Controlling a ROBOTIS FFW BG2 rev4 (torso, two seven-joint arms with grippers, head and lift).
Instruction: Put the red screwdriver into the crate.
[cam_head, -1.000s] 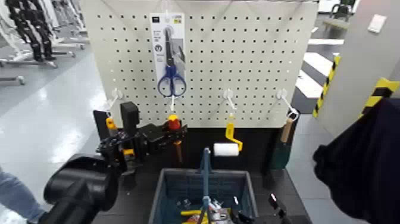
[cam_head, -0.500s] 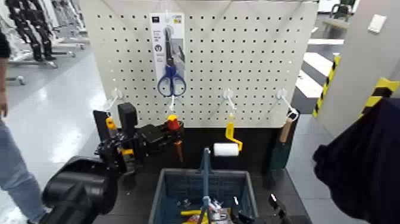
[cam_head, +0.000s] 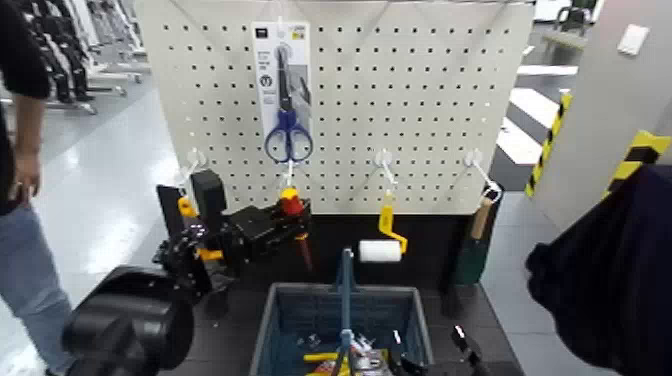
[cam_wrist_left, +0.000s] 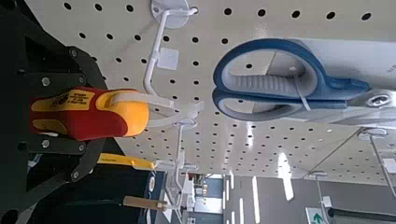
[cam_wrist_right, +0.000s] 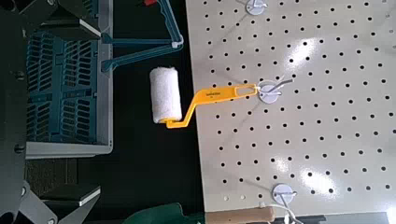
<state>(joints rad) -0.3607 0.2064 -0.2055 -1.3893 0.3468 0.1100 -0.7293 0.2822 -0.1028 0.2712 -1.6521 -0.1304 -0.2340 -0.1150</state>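
Note:
The red screwdriver (cam_head: 291, 208) has a red handle with yellow bands and hangs low on the white pegboard (cam_head: 420, 110). Its thin shaft points down, slightly tilted. My left gripper (cam_head: 268, 224) is shut on the handle. In the left wrist view the handle (cam_wrist_left: 89, 114) sits between the black fingers (cam_wrist_left: 45, 65), with a white hook (cam_wrist_left: 170, 96) at its yellow end. The blue-grey crate (cam_head: 285, 312) with its upright blue handle (cam_head: 345, 290) stands below and right of the screwdriver. My right gripper (cam_wrist_right: 21, 117) is open and empty, beside the crate (cam_wrist_right: 65, 89).
Blue scissors (cam_head: 288, 135) in a pack hang above the screwdriver. A yellow-handled white paint roller (cam_head: 382, 246) and a green trowel hang further right. Several tools lie in the crate. A person (cam_head: 22, 200) stands at the left. A dark cloth (cam_head: 600, 270) fills the right side.
My left gripper has shifted slightly left with the screwdriver, and the shaft has tilted. A person has walked further into view at the left.

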